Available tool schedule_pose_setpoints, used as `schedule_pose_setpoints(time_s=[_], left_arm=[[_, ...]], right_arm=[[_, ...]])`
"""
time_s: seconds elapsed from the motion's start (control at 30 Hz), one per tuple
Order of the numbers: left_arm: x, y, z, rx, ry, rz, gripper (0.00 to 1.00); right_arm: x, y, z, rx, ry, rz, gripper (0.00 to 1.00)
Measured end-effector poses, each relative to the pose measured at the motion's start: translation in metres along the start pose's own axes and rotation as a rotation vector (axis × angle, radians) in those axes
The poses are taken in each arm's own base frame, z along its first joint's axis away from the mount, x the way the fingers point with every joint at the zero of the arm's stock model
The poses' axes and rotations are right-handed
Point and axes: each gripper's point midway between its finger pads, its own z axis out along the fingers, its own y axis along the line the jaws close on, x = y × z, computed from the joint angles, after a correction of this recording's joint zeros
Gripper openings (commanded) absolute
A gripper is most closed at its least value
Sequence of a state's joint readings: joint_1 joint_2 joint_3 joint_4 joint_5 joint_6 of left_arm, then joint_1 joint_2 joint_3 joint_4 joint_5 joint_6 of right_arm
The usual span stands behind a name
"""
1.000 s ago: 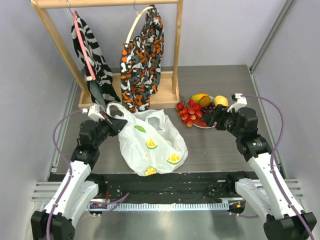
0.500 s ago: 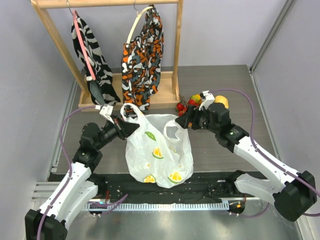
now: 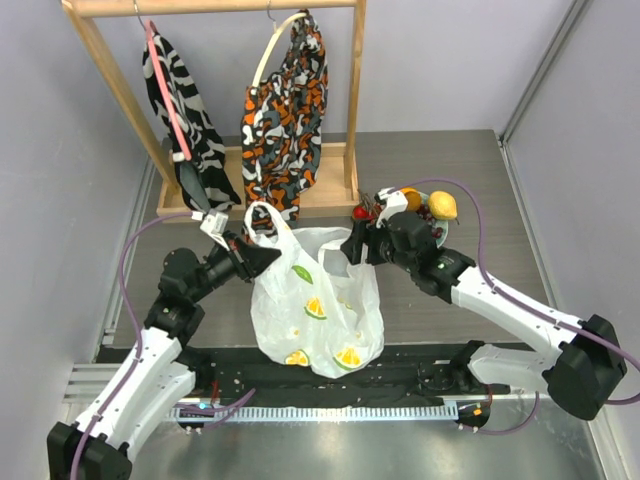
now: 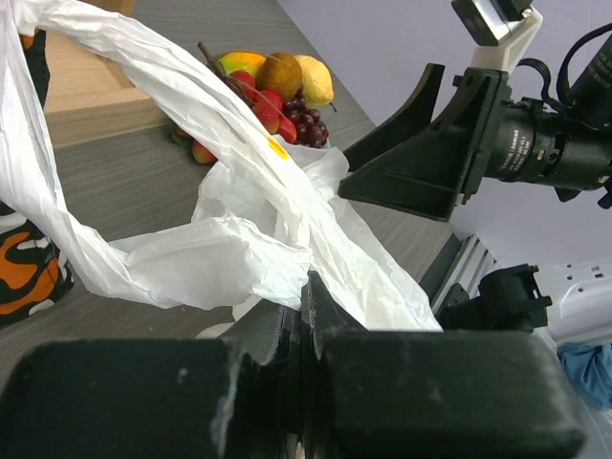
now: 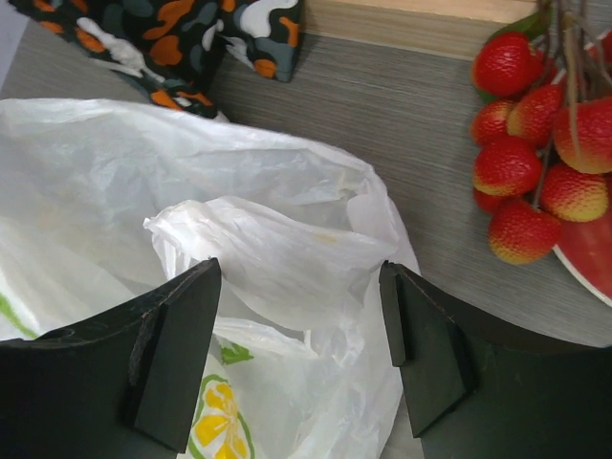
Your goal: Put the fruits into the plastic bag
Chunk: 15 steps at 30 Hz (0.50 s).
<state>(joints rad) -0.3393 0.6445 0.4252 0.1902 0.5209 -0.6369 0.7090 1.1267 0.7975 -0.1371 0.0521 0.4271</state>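
The white plastic bag [image 3: 320, 300] with printed citrus slices stands lifted in the middle of the table. My left gripper [image 3: 262, 258] is shut on its left handle [image 4: 191, 258] and holds it up. My right gripper [image 3: 352, 245] is open, its jaws on either side of the bag's right handle [image 5: 277, 239] without pinching it. The fruits sit in a pile at the back right: red berries [image 5: 521, 163], dark grapes [image 4: 308, 124], a yellow lemon [image 3: 443, 205] and an orange-green mango [image 4: 241, 63]. My right arm hides part of the pile from above.
A wooden rack [image 3: 330, 190] stands at the back, close behind the bag. A zebra-striped cloth [image 3: 185, 110] and an orange-black cloth [image 3: 285, 110] hang from it. The fruits rest on a pale-rimmed plate [image 5: 593, 273]. Pale walls close off both sides.
My right arm swung left from the fruit plate to the bag's right handle, its jaws widening. My left gripper raised the bag's left handle and the bag now stands taller.
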Motion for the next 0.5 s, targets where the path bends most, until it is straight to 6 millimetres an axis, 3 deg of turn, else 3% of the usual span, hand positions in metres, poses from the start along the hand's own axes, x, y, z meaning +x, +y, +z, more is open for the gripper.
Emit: schedule_pose_setpoints(time_s=[0.27, 0.5], left_arm=[[-0.001, -0.003, -0.001, 0.010, -0.004, 0.018, 0.01], [0.000, -0.003, -0.001, 0.011, -0.003, 0.019, 0.00]], right_arm=[[0.010, -0.030, 0.014, 0.156, 0.015, -0.014, 0.75], [0.025, -0.030, 0.027, 0.145, 0.069, -0.019, 0.78]])
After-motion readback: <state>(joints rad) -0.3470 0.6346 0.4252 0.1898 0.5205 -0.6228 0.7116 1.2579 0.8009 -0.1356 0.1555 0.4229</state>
